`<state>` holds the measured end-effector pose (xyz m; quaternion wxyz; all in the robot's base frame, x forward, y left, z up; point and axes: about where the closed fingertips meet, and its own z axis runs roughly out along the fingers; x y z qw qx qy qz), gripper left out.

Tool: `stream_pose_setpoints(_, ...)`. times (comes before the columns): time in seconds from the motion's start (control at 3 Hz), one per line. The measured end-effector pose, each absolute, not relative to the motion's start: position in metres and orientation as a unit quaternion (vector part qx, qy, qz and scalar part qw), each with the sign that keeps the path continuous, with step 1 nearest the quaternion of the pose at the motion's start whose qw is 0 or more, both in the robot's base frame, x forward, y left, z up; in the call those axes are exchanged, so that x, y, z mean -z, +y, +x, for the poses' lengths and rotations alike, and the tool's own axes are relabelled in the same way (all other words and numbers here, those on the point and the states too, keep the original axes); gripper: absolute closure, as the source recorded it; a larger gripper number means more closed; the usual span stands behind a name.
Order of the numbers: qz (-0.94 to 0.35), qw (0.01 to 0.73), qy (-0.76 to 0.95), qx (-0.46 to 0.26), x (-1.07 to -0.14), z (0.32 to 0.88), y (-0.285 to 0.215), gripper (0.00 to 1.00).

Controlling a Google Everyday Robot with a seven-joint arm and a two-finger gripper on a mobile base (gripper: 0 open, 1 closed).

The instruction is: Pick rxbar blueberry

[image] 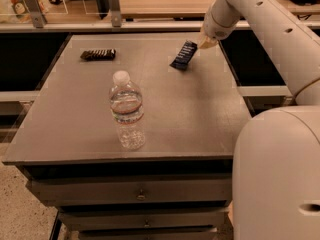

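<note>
Gripper [204, 43] at far right of desk [200, 115], just past the rxbar blueberry [183, 55]. Fingers pinch the bar's far-right end; the bar angles down and left from them, its near end low over or on the desk surface, cannot tell which. Water bottle [127, 112] upright, near centre-left. Brown wrapped bar [98, 54] flat at far left, well apart from the gripper.
</note>
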<state>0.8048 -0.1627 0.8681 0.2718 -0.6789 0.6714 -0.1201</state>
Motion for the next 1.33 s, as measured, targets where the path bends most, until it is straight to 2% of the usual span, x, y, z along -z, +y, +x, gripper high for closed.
stream_pose_setpoints(1.33, -0.714, 0.310, 0.615, 0.124, -0.948, 0.772, -0.125, 1.00)
